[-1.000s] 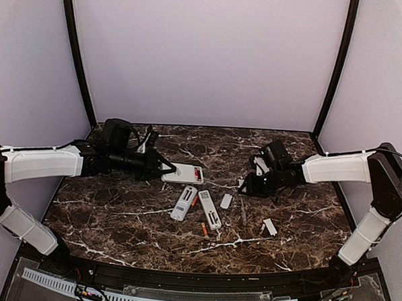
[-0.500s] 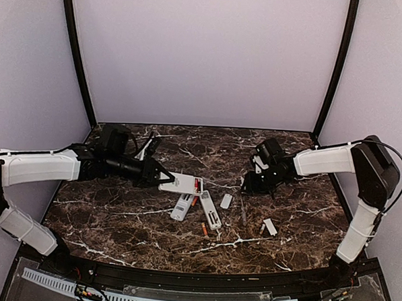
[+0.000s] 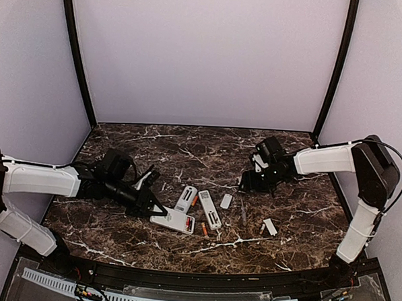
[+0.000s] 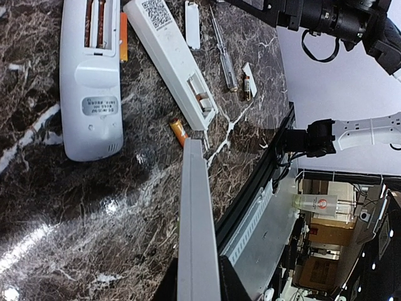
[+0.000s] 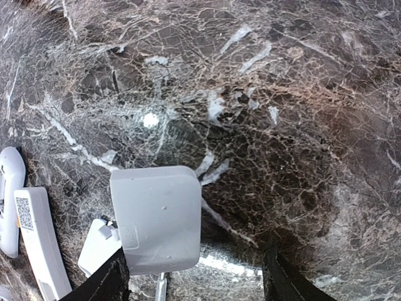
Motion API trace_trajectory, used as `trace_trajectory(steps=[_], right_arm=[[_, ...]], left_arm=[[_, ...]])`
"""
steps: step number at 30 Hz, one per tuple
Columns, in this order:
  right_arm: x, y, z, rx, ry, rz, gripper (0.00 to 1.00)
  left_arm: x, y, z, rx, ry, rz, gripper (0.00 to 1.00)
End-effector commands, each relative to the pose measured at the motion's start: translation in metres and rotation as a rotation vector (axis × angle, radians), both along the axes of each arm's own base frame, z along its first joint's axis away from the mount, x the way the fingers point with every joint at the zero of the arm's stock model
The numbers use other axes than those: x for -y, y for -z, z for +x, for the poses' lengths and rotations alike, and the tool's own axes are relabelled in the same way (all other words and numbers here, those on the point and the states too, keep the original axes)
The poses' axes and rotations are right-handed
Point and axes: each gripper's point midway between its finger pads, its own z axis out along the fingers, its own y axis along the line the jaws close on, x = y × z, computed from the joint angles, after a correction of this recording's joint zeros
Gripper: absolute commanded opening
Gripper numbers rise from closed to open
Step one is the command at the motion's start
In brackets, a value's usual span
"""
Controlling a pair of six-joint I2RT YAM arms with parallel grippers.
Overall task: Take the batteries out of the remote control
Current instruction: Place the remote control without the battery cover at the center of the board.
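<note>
Two orange batteries (image 4: 94, 22) lie side by side in the uncovered bay of a white remote (image 4: 91, 81) in the middle of the surface (image 3: 116, 234). A spare battery (image 4: 123, 37) lies against that remote's right edge, between it and a slim remote (image 4: 168, 53) with a QR label. The slim remote's bay shows a copper battery (image 4: 202, 100). A loose battery (image 3: 204, 228) lies just near of the slim remote's near end. A last battery (image 4: 245, 88) lies further right, beside a small white cover (image 4: 249, 70). A second cover (image 4: 192, 15) and a screwdriver (image 4: 224, 53) lie right of the slim remote.

A third remote (image 3: 174, 220) is clamped at its left end in the closed left end effector (image 3: 156, 207). It is held low, near of the other two and just left of the loose battery; whether it touches the surface I cannot tell.

The right end effector (image 3: 253, 182) hangs over the far right of the cluster with its fingers spread wide. A pale square plate (image 5: 156, 219) sits against one finger with a clear gap to the other, so nothing is gripped
</note>
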Motion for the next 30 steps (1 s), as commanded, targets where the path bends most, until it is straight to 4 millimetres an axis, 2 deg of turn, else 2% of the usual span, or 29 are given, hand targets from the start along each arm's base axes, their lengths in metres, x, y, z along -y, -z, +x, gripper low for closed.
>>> trace_trajectory(steps=[1,7,19,26,30], right_arm=[[-0.003,-0.003,0.003,0.002,-0.014,0.026,0.69],[0.0,-0.003,0.001,0.004,-0.009,0.02,0.7],[0.002,-0.011,-0.002,0.022,-0.002,0.033,0.77],[0.001,-0.014,-0.004,0.03,-0.008,0.052,0.85],[-0.001,-0.016,-0.004,0.03,-0.013,0.061,0.89]], left_arm=[[-0.002,0.006,-0.024,-0.069,0.046,-0.001,0.0],[0.001,0.02,-0.038,-0.125,0.087,0.029,0.0],[0.005,0.041,-0.032,-0.138,0.097,0.069,0.0],[0.0,0.054,-0.027,-0.117,0.078,0.119,0.14],[-0.003,0.058,-0.025,-0.112,0.069,0.15,0.26]])
